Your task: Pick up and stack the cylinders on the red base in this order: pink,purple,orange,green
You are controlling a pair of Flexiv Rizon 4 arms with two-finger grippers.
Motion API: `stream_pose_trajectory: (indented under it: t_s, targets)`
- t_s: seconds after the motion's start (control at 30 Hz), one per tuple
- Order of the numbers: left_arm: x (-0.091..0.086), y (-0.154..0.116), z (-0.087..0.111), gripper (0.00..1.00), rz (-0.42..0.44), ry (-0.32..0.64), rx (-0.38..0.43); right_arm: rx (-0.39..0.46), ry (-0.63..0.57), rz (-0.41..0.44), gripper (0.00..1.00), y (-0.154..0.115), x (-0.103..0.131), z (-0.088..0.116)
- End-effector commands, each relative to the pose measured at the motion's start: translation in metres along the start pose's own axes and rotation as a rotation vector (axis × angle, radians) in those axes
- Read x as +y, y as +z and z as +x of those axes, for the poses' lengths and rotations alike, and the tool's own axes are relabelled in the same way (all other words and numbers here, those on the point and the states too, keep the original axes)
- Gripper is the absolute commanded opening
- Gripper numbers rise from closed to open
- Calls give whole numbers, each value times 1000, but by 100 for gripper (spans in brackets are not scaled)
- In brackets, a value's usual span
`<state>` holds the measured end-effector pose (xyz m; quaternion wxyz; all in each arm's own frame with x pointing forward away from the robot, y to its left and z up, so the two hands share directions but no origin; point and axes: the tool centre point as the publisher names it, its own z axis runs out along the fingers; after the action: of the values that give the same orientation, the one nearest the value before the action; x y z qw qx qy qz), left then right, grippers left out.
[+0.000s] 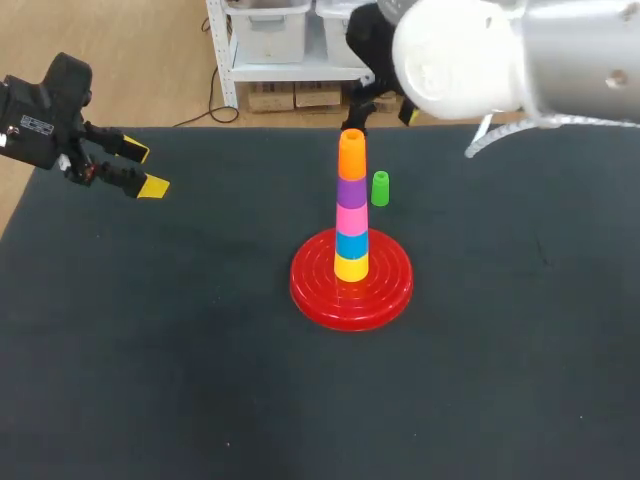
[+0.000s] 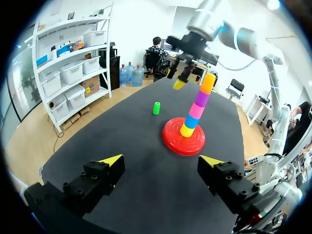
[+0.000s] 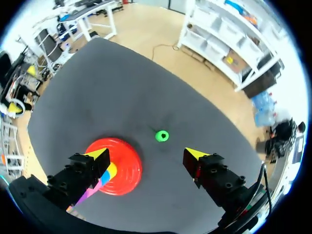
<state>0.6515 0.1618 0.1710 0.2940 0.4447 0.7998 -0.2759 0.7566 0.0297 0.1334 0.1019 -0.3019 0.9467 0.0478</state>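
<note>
The red base (image 1: 385,290) (image 2: 173,141) (image 3: 127,168) holds a tower (image 1: 351,215) (image 2: 195,109) of yellow, blue, pink, purple and orange cylinders, orange on top (image 1: 351,155) (image 2: 208,83). The green cylinder (image 1: 380,188) (image 2: 156,108) (image 3: 162,136) stands alone on the mat just beyond the base. My right gripper (image 1: 380,115) (image 3: 147,154) hangs open above the tower's top, holding nothing; in its wrist view the tower (image 3: 111,171) shows beside one finger. My left gripper (image 1: 140,170) (image 2: 161,161) is open and empty, far off at the table's left.
The dark mat (image 1: 150,350) covers the whole table. My right arm's thick white body (image 1: 470,55) hangs over the far right part. The table's far edge runs close behind the green cylinder.
</note>
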Motion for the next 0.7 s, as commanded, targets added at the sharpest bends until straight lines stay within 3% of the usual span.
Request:
stream_pose_trajectory:
  t_s: [0.03,0.23,0.4,0.7]
  targets:
    - [1,0,1,100,3,3,-4,86,46,3,100,43,-14,-11]
    - [1,0,1,100,3,3,-4,149,117,27,100,84,-28,-10]
    - [1,0,1,100,3,3,-4,178,157,20,100,104,-31,-4]
    - [1,0,1,100,3,3,-4,183,211,0,100,110,-36,-2]
